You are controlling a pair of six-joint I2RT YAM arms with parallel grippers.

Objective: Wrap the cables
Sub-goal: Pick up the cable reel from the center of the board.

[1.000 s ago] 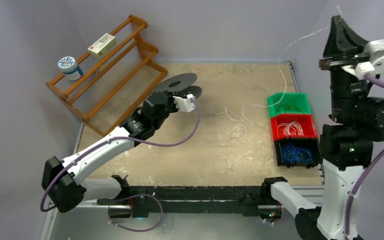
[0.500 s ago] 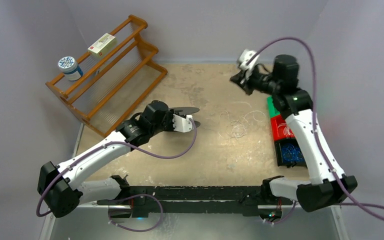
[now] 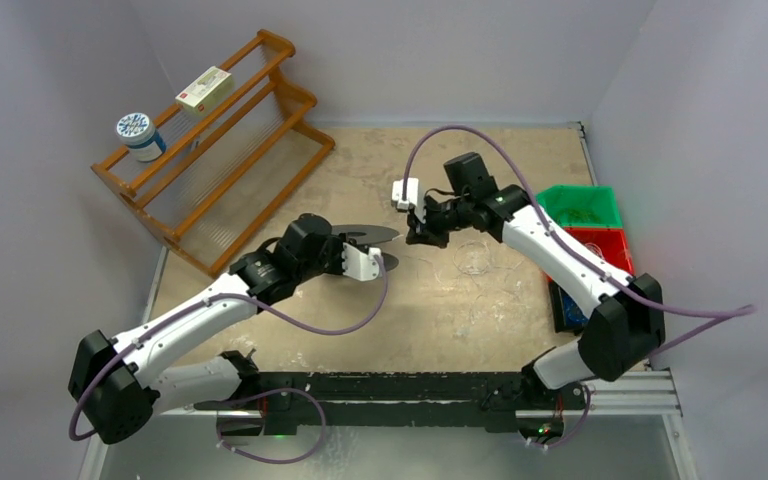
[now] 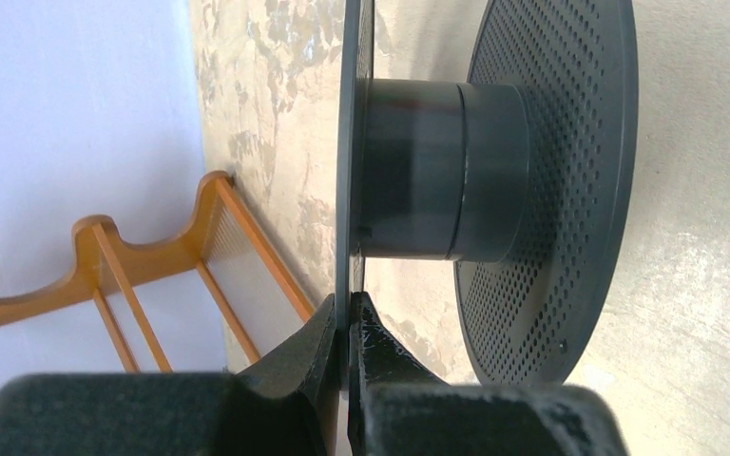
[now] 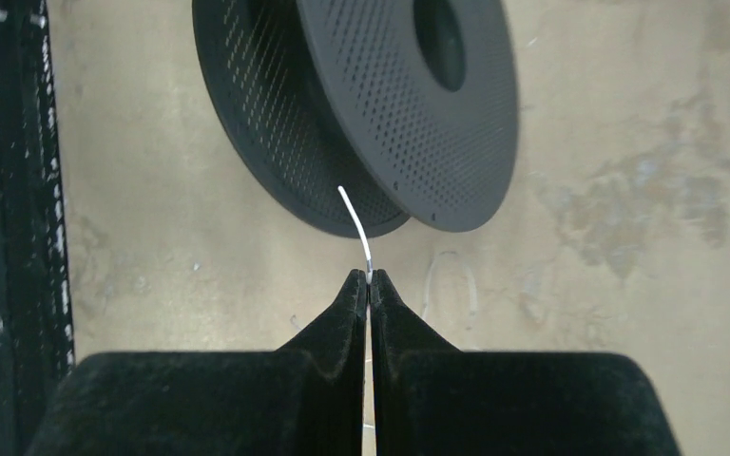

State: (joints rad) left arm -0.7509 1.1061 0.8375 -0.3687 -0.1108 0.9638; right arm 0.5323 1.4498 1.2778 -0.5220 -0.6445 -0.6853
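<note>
A black perforated spool (image 3: pixel 365 236) hangs over the middle of the table, with my left gripper (image 3: pixel 353 252) shut on the rim of one flange. In the left wrist view the fingertips (image 4: pixel 323 328) pinch that thin flange edge, and the spool's hub (image 4: pixel 437 171) lies just beyond. My right gripper (image 3: pixel 423 236) sits just right of the spool, shut on a thin white cable. A short cable end (image 5: pixel 354 217) sticks out past the right gripper (image 5: pixel 369 277) toward the gap between the spool's flanges (image 5: pixel 390 104). More loose cable (image 3: pixel 475 262) lies coiled on the table.
Green (image 3: pixel 580 203), red (image 3: pixel 612 243) and dark (image 3: pixel 563 305) bins line the right edge. A wooden rack (image 3: pixel 222 150) stands at the back left with a jar (image 3: pixel 138 135) and a small box (image 3: pixel 205 88) on it.
My right arm has swung down from high on the right to the table's middle, beside the spool. The left gripper has carried the spool a little nearer and lower.
</note>
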